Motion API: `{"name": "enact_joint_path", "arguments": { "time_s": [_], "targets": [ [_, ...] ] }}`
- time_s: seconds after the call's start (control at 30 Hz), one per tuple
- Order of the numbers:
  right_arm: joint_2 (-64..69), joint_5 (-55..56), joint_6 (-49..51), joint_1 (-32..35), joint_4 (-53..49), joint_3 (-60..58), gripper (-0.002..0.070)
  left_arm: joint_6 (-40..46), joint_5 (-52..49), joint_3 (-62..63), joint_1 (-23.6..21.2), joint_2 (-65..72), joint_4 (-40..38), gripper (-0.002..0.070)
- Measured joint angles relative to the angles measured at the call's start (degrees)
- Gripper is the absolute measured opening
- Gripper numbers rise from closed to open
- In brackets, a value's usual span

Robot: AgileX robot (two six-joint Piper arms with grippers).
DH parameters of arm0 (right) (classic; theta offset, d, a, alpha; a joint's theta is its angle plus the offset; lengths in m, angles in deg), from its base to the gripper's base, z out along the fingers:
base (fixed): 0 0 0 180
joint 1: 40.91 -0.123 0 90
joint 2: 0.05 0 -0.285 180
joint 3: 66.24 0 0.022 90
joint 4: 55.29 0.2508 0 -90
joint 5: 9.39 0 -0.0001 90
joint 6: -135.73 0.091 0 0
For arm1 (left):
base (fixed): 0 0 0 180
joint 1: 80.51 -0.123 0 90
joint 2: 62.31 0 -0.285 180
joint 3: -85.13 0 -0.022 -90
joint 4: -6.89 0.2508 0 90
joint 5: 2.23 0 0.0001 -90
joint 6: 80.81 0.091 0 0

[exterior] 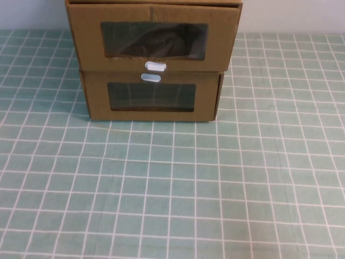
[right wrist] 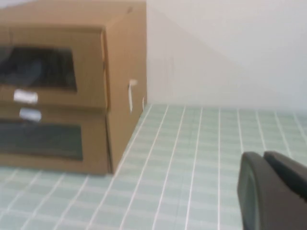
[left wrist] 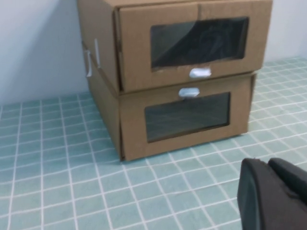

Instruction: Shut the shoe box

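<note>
Two brown cardboard drawer boxes are stacked at the back of the table. The upper one is the shoe box (exterior: 153, 38) (left wrist: 192, 43) (right wrist: 53, 62), with a clear window and a white pull tab (exterior: 155, 66) under it. Its drawer front sticks out a little past the box below, and something dark shows behind the window. Neither arm appears in the high view. My left gripper (left wrist: 266, 163) is shut and empty, high over the cloth, well in front of the boxes. My right gripper (right wrist: 263, 154) is also shut and empty, off to the boxes' right.
The lower box (exterior: 152, 97) has its white tab (exterior: 151, 77) above its window, and its front sits flush. A green checked cloth (exterior: 172, 189) covers the table in front. A pale wall (right wrist: 216, 48) stands behind the boxes.
</note>
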Motion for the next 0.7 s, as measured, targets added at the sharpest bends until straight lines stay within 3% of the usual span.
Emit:
{"name": "enact_joint_path", "arguments": {
  "time_s": [0.17,0.4,0.7],
  "targets": [
    [-6.67,-1.30,0.00,0.00,-0.18,-7.10,-0.0014,-0.13,6.27,-9.71,0.00,-3.40,0.98,-0.0005],
    [-8.12,-0.55,0.00,0.00,1.36,-8.03,-0.0014,-0.37,17.00,-15.89,0.00,-3.40,0.98,-0.0005],
    [-8.12,-1.20,0.00,0.00,12.01,-8.03,-0.0014,-0.37,18.97,-18.65,0.00,-3.40,0.98,-0.0005]
  ]
}}
